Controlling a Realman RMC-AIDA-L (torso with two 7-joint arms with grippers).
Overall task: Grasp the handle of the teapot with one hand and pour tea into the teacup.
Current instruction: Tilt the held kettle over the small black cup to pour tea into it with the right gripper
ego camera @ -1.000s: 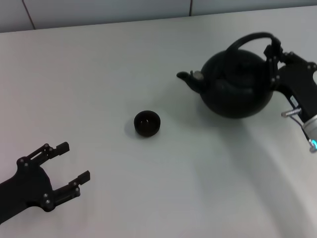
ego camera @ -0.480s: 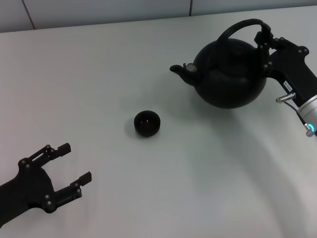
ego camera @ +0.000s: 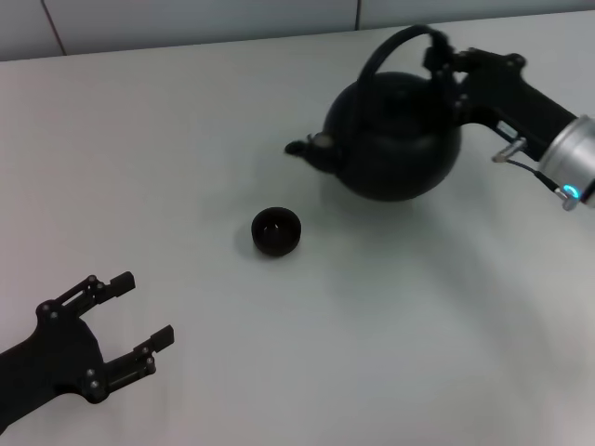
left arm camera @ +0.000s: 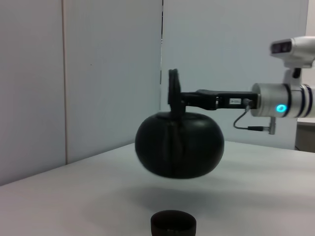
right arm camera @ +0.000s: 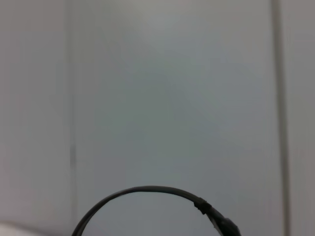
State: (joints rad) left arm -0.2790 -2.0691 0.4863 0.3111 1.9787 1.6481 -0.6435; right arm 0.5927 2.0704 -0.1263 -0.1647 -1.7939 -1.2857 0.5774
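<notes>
White, matte desk surface (ego camera: 186, 139) backed by pale wall panels. The large round matte black teapot (ego camera: 395, 149) hangs clear of the desk toward the far right corner, its short spout (ego camera: 302, 149) aimed at the desk's left edge; the left wrist view shows open air beneath its belly. The right gripper (ego camera: 444, 67) is clenched on the thick black arched bail handle (ego camera: 390, 48), near its rear joint. The small round black handleless teacup (ego camera: 276, 230) stands mid-desk, short of the spout and well apart from the pot. The left gripper (ego camera: 139, 311) rests released near the front left corner.

Handling, as judged: 1 rigid, probably heavy vessel; the smooth bail may let it swing or rotate in the grip, so a hold near the arch's crown would steady the tilt. The cup looks light and easily nudged.
</notes>
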